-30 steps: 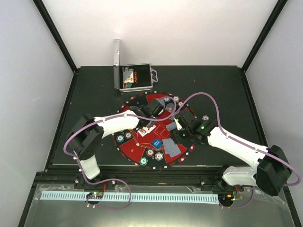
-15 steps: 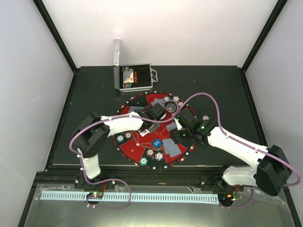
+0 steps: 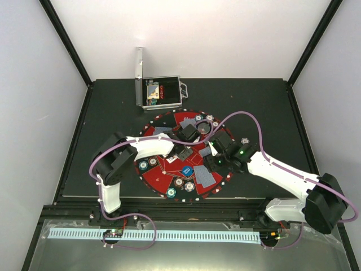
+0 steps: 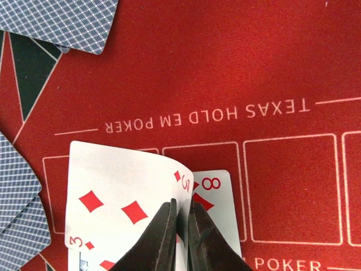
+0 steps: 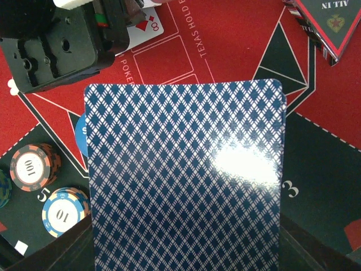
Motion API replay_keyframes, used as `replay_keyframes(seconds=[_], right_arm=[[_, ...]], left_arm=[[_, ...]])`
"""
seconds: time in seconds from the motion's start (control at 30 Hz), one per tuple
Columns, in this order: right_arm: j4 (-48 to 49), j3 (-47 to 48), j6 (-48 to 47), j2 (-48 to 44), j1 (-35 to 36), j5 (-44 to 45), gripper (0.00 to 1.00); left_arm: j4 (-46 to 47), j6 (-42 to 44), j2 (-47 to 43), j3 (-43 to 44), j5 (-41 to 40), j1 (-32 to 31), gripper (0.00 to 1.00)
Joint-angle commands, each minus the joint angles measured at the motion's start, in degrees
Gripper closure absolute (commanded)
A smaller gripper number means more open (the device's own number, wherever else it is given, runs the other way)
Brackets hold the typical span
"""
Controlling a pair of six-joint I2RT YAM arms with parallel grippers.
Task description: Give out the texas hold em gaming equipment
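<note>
Left gripper (image 4: 181,240): pinching the three (image 4: 113,195) of diamonds, mid-mat (image 4: 271,62)
Eight (image 4: 219,195): flat on mat, beside three
Right gripper (image 5: 186,251): clamped on deck (image 5: 186,169), over mat's right side

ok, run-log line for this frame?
left gripper shut on three of diamonds | right gripper shut on blue-backed card stack | eight of diamonds face up on mat

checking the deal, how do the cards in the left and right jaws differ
The three of diamonds in the left jaws shows its red-pipped face; the blue-backed card in the right jaws shows its patterned back. The three is pinched at one edge; the blue-backed card spans its jaws. Both are playing cards above the red mat.
</note>
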Motion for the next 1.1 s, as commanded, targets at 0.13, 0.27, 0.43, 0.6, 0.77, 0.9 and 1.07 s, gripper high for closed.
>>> replay_keyframes(seconds=[0.13,0.27,0.43,0.6,0.77,0.9,1.07], right_arm=[[1.0,-0.09,0.02,-0.52,0.01,-0.65,0.38],[1.04,0.01,-0.03,-0.43,0.03,-0.65,0.38],[0.8,-0.04,-0.1,-0.71,0.07,-0.3,0.38],[0.49,-0.03,-0.24,-0.8,-0.01,-0.09,0.38],[0.36,-0.18,-1.33,-0.62,0.04,-0.31,0.38],[1.17,-0.25,-3.04,0.28,0.61,-1.51,0.38],[1.98,1.29,-5.03,2.61,5.02,-2.36,0.38]], left_arm=[[-1.08,-2.68,1.66,2.77,2.2,-0.42,0.86],[-1.13,-3.1,1.6,3.15,1.97,-0.4,0.79],[-0.38,-3.68,-0.37,2.17,1.52,-0.44,0.69],[2.0,-5.4,-6.0,-1.77,1.21,-0.23,0.53],[5.48,-9.39,-15.62,-8.96,0.44,1.11,0.33],[5.94,-14.94,-24.95,-13.71,4.27,4.49,0.25],[8.62,-23.24,-36.93,-19.11,23.89,10.98,0.23]])
